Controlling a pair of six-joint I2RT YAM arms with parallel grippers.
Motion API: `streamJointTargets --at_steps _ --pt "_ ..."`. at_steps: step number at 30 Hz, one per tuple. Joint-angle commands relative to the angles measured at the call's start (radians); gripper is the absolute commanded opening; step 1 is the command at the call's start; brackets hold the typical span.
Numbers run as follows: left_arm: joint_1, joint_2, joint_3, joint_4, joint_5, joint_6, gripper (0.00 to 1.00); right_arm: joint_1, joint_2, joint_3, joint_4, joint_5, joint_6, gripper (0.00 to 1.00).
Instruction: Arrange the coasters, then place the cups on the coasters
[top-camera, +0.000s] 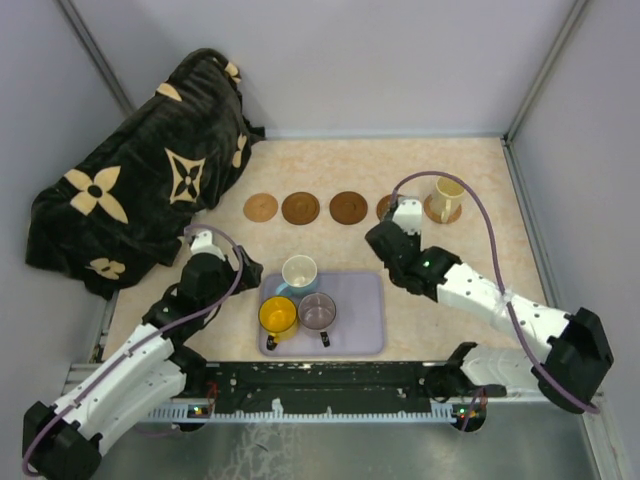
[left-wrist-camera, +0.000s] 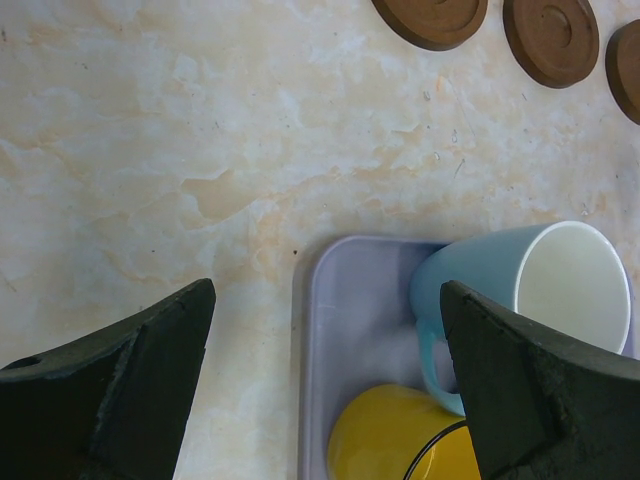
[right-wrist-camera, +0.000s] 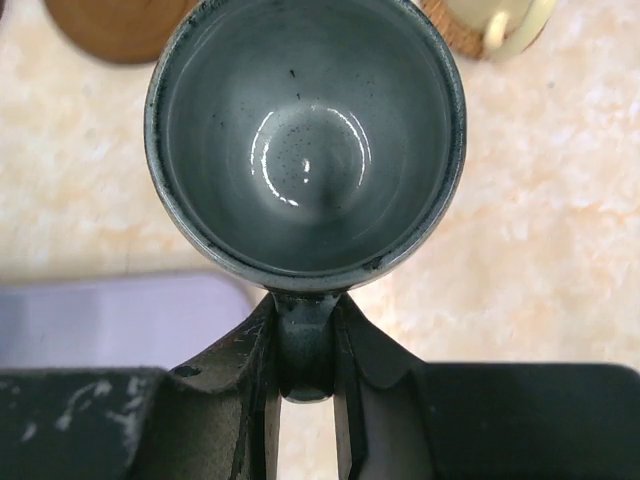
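Observation:
My right gripper (right-wrist-camera: 305, 345) is shut on the handle of the dark grey-green cup (right-wrist-camera: 305, 140), which I hold upright above the table near the tan coaster (right-wrist-camera: 115, 30). In the top view that gripper (top-camera: 402, 213) covers part of the fourth coaster (top-camera: 385, 208). The cream cup (top-camera: 448, 192) stands on the rightmost coaster (top-camera: 436, 213). Three bare coasters (top-camera: 300, 208) lie in a row to the left. The white-and-blue cup (top-camera: 299, 272), yellow cup (top-camera: 278, 315) and mauve cup (top-camera: 317, 311) sit in the lavender tray (top-camera: 362, 325). My left gripper (left-wrist-camera: 325, 375) hangs open over the tray's left edge (left-wrist-camera: 312, 330).
A black blanket with tan flower patterns (top-camera: 140, 190) is heaped at the back left, close to the leftmost coaster. Grey walls enclose the table on three sides. The tray lies between the two arms near the front edge.

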Motion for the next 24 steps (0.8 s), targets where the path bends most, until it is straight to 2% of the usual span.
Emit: streamJointTargets --at_steps 1,7,12,24 --pt "-0.006 0.032 -0.01 0.086 0.02 0.017 1.0 -0.178 0.033 0.003 0.42 -0.075 -0.28 0.0" --pt "-0.005 0.08 -0.005 0.135 0.013 0.037 1.0 -0.297 0.213 0.034 0.662 -0.175 -0.446 0.0" --pt "-0.005 0.117 0.002 0.149 0.012 0.042 1.0 -0.386 0.328 0.067 0.771 -0.277 -0.479 0.0" --pt "-0.006 0.133 0.004 0.148 -0.003 0.041 1.0 -0.499 0.406 0.123 0.812 -0.345 -0.495 0.0"
